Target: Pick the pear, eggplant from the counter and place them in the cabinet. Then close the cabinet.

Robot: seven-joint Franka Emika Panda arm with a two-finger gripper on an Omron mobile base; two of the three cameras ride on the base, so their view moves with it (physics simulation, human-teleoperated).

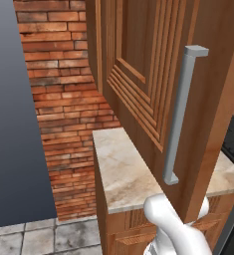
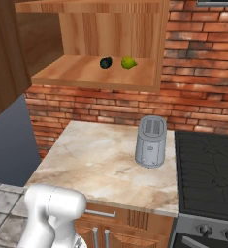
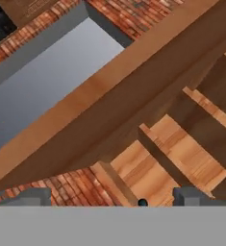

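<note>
We have both fruits stowed: the pear (image 2: 128,62) and the dark eggplant (image 2: 105,62) lie side by side toward the back of the cabinet (image 2: 93,72) shelf, the pear nearer the cabinet's right wall, neither touching the other. The counter (image 2: 96,160) below carries a grey toaster (image 2: 151,141) near its right edge, beside the stove (image 2: 207,169).

What we judge is left is the closing. The door (image 1: 153,74) stands swung wide open, its long grey handle (image 1: 180,114) running upright, out over the counter's front edge. Our gripper (image 3: 112,199) is spread wide and holds nothing; in the hand view it looks along the door's edge and plain inner face, so the door lies close ahead of the fingertips (image 3: 189,194). We expect the push must go against the door's outer face, swinging it toward the shelf.
</note>
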